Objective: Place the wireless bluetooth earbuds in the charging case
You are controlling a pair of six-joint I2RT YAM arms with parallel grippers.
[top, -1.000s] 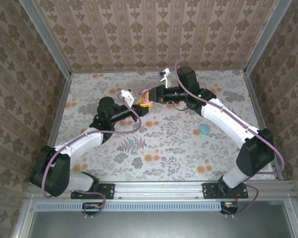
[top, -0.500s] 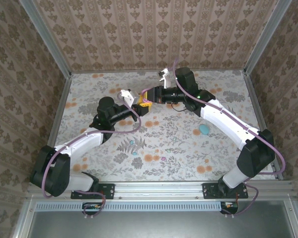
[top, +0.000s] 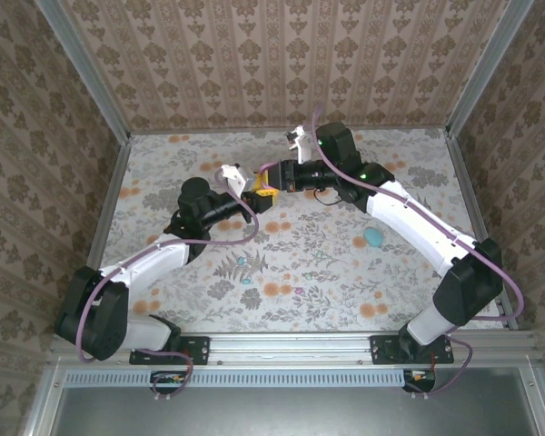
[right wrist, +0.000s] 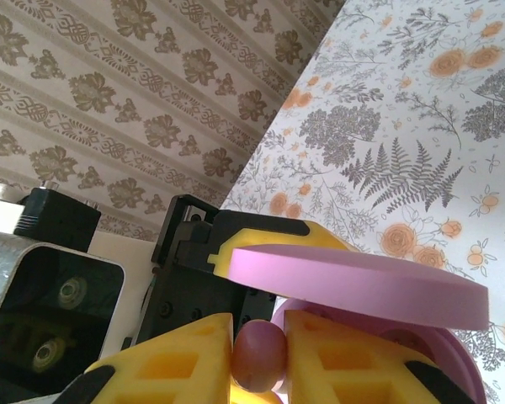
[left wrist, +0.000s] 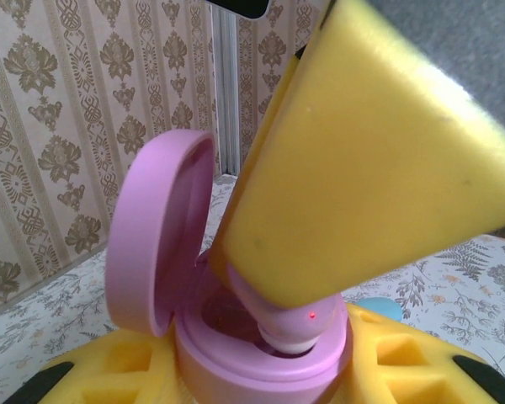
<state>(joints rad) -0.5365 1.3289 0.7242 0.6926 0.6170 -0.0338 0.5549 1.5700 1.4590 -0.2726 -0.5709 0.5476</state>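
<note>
A pink charging case (left wrist: 261,362) stands with its lid (left wrist: 156,236) open, and my left gripper (left wrist: 261,383) is shut on its base between yellow fingers. My right gripper (right wrist: 258,358) is shut on a pink earbud (right wrist: 258,353), both pads touching it. The earbud (left wrist: 296,324) sits tip-down in the case's well, with a red light on its side. One right fingertip (left wrist: 362,168) looms over the case. From above, the two grippers meet at mid-table, left (top: 256,198) and right (top: 271,179). The lid (right wrist: 362,282) hangs just above the right fingers.
A teal pebble-shaped case (top: 372,238) lies on the flowered mat (top: 345,272) to the right, under the right arm. Small teal specks (top: 240,262) near the left forearm are too small to identify. Patterned walls (top: 282,64) and metal rails enclose the table.
The right arm's wrist has turned slightly. Both grippers stay together at the case, and the left arm has not moved.
</note>
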